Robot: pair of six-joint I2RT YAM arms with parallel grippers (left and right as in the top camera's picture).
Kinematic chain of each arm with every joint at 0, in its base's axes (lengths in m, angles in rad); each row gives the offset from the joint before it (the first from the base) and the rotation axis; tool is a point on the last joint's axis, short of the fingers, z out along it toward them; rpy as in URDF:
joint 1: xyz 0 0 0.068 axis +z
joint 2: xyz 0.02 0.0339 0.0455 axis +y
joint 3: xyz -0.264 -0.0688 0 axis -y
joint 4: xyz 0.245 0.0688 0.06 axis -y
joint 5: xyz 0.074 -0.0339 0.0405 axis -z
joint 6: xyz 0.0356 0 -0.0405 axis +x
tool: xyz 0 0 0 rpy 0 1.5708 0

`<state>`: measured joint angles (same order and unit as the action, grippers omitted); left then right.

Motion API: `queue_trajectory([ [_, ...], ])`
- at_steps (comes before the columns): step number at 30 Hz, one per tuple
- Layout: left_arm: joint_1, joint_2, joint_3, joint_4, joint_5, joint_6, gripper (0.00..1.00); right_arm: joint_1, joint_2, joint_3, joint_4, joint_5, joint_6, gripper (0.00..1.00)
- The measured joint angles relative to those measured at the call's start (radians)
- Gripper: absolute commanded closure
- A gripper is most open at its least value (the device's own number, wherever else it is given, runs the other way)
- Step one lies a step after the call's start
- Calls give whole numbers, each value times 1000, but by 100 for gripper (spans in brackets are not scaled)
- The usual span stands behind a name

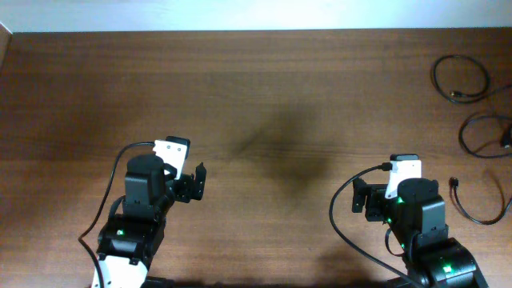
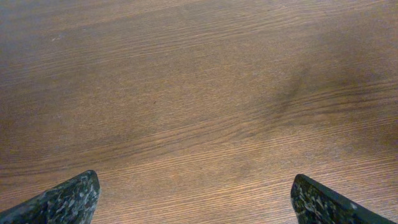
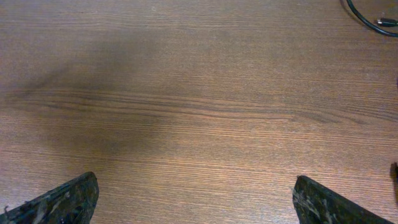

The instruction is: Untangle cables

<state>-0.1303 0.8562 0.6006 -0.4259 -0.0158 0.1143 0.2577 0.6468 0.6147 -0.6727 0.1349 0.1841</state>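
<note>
Three thin black cables lie apart as separate loops at the table's right edge in the overhead view: one loop [image 1: 460,78] at the far right, a second [image 1: 483,132] below it, and a third [image 1: 480,206] nearest my right arm. Part of one cable [image 3: 371,18] shows at the top right corner of the right wrist view. My left gripper [image 1: 190,184] [image 2: 194,190] hangs open over bare wood at the front left, far from the cables. My right gripper [image 1: 366,200] [image 3: 196,190] is open too, left of the cables, with nothing between its fingers.
The wooden table [image 1: 256,96] stretches across the view with a pale wall along its far edge. Thick black arm cords [image 1: 108,200] curve beside each arm base. A small dark bit [image 3: 394,171] peeks in at the right edge of the right wrist view.
</note>
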Motion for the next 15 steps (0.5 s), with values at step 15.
queue_trajectory([
  [15, 0, 0, 0, -11, 0, 0, 1, 0, 256, 0, 0, 6, 0, 1],
])
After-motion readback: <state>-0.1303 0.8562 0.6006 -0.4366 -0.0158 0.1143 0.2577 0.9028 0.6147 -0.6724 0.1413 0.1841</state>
